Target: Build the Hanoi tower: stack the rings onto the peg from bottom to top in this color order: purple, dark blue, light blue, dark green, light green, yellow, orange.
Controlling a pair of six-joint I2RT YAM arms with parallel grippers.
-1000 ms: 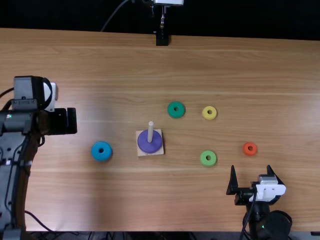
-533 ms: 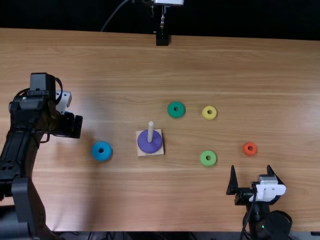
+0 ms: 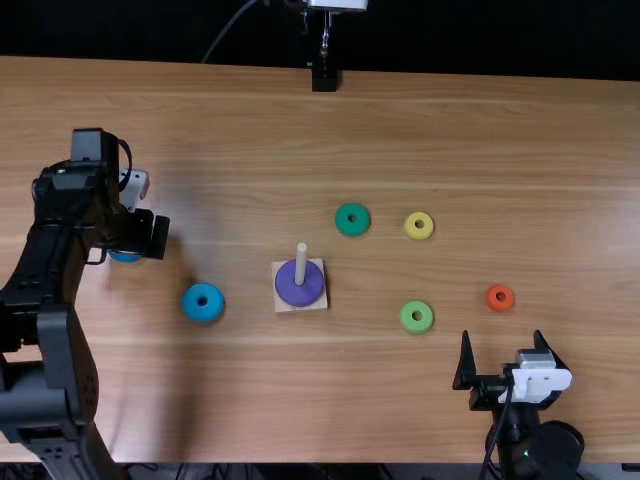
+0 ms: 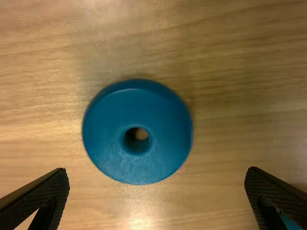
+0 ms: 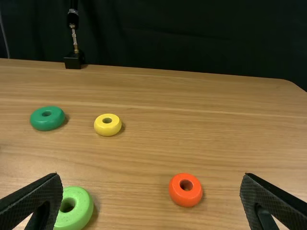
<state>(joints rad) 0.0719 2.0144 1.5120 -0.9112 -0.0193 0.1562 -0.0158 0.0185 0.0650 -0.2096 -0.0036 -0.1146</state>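
In the top view the left gripper (image 3: pixel 154 235) covers most of a round blue ring (image 4: pixel 110 143), leaving only an edge out; the left wrist view shows it whole on the wooden table (image 3: pixel 400 130), the two fingers apart. A blue sliver (image 4: pixel 291 223) beside one finger is too cut off to name. The light blue ring (image 3: pixel 203 302) lies between there and the pale peg (image 3: pixel 301 262), whose square wooden base is partly hidden by the purple ring (image 3: pixel 300 290) around the peg. The right gripper (image 3: pixel 502 340) has its fingers apart too, one partly hiding the light green ring (image 5: pixel 82 211) in its wrist view.
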